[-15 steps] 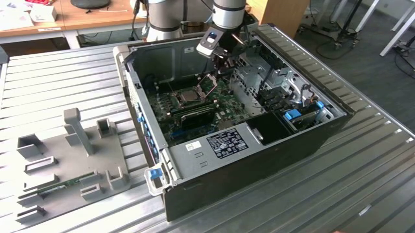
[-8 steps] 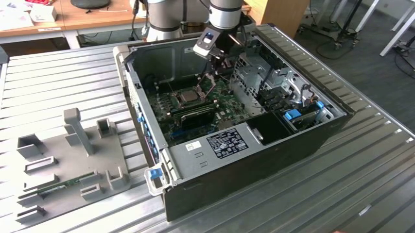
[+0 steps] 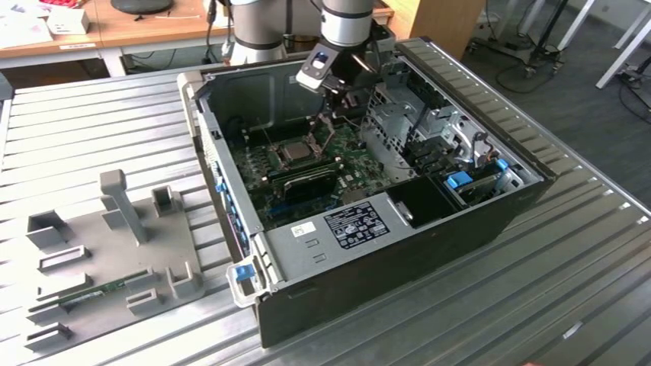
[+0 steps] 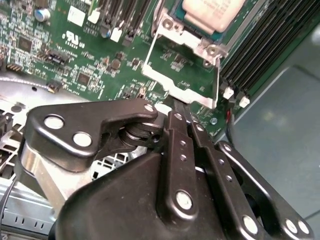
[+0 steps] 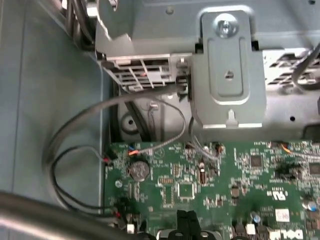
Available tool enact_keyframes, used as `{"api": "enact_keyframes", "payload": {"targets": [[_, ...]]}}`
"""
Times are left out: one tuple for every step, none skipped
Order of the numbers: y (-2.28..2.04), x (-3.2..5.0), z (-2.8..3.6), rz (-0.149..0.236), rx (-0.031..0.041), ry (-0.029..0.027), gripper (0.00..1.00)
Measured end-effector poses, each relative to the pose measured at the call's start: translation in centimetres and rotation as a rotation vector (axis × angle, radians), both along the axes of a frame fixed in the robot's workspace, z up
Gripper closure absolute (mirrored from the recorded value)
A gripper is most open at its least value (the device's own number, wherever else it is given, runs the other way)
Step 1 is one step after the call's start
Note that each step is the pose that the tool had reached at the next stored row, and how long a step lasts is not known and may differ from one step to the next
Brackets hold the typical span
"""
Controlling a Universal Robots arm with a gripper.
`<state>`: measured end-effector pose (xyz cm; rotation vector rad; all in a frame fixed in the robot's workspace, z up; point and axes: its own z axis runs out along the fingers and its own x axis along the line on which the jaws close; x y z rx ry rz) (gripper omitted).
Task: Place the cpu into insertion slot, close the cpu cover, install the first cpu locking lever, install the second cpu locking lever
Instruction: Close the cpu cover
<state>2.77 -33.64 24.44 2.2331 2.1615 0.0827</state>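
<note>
In the exterior view my gripper [image 3: 328, 122] reaches down into the open computer case, just behind the insertion slot [image 3: 298, 153] on the green board. The second wrist view shows the cpu [image 4: 212, 11], its dull silver top lying flat in the insertion slot [image 4: 176, 14]. The cpu cover [image 4: 181, 92], a thin silvery frame, stands raised off the slot on its hinge. My gripper [image 4: 176, 104] is shut on nothing, its black fingers [image 4: 176, 131] pressed close together.
Long black memory sticks [image 4: 265, 55] run right beside the slot. Grey cables [image 5: 100, 107] and a metal bracket [image 5: 227, 70] sit over the board's far edge. The drive cage [image 3: 432, 130] walls one side of the case. A grey fixture plate [image 3: 112, 236] lies at the exterior view's left.
</note>
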Motion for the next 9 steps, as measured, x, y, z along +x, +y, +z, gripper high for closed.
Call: {"api": "enact_keyframes", "payload": {"targets": [[0.02, -0.24, 0.00, 0.000, 0.0000, -0.0003, 0.90], [0.02, -0.54, 0.00, 0.000, 0.0000, -0.0013, 0.90], [0.03, -0.84, 0.00, 0.000, 0.0000, -0.0020, 0.90], [0.04, -1.09, 0.00, 0.000, 0.0000, -0.0025, 0.90], [0.05, -1.31, 0.00, 0.000, 0.0000, -0.0027, 0.90], [0.06, -1.52, 0.00, 0.000, 0.0000, -0.0030, 0.90], [0.06, -1.73, 0.00, 0.000, 0.0000, -0.0032, 0.90], [0.07, -1.94, 0.00, 0.000, 0.0000, -0.0033, 0.90], [0.08, -2.16, 0.00, 0.000, 0.0000, -0.0035, 0.90]]}}
